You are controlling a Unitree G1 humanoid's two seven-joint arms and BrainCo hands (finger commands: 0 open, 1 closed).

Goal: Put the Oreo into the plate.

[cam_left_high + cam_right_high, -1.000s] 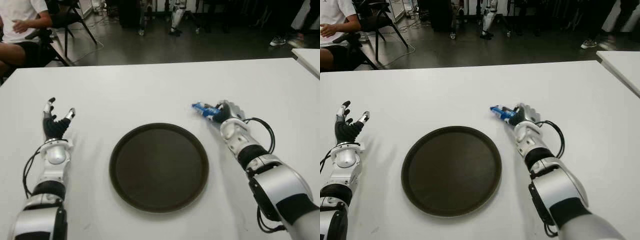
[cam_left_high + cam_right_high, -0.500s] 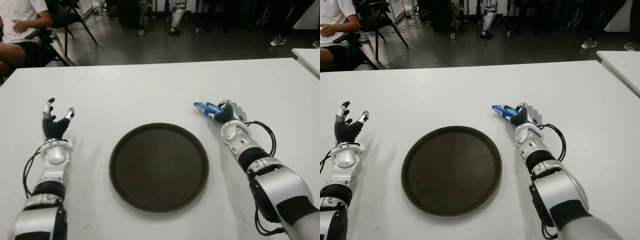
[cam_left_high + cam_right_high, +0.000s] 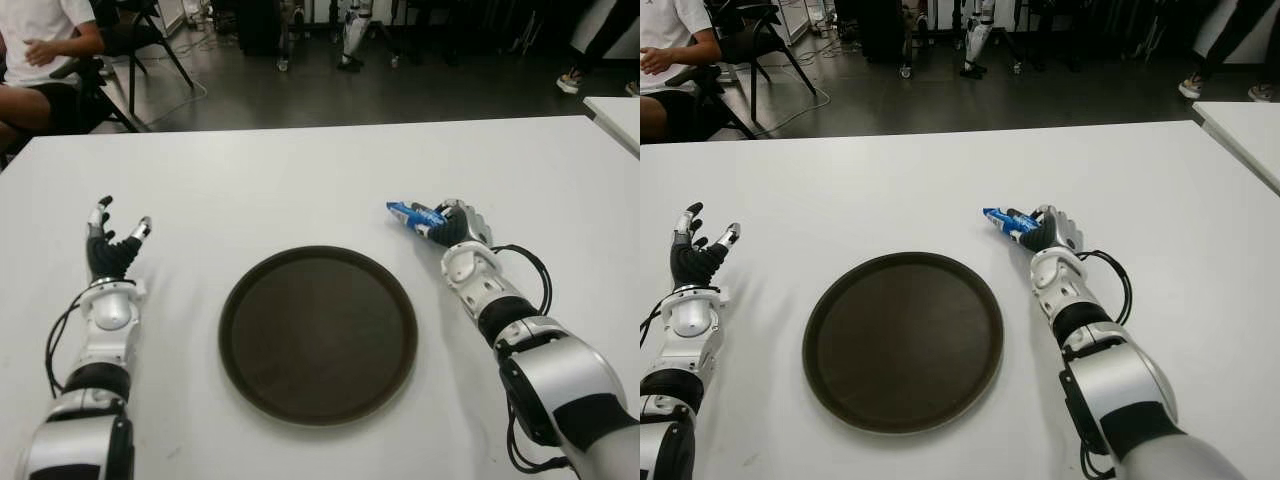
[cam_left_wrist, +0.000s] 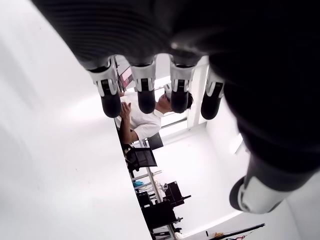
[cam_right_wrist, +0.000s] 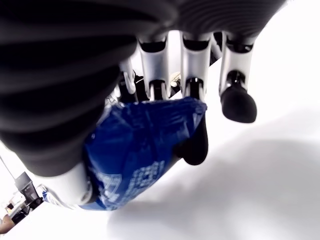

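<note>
Two hands are out over the white table [image 3: 300, 180], and only the right hand [image 3: 452, 226] has anything in it. Its fingers [image 5: 192, 75] are curled around a blue Oreo packet [image 3: 408, 214], the thumb pressing from the other side, so the packet is clamped in the grasp with one end poking out past the fingertips. From the wrist view the wrapper is crumpled against the palm, with white print showing on the blue.

The packet sits beyond the dark round plate [image 3: 318, 335], off its far right edge and clear of the rim; nothing lies in the plate itself. The right forearm runs back along the plate's right side, a black cable looping beside the wrist.

The left hand [image 3: 110, 245] shows well to the left of the plate, fingers spread and upright, holding nothing.

Past the far edge of the table, further from the plate, a person [image 3: 40, 45] in a white shirt sits on a dark chair at the left corner, and chair legs and feet stand on the dark floor behind.
</note>
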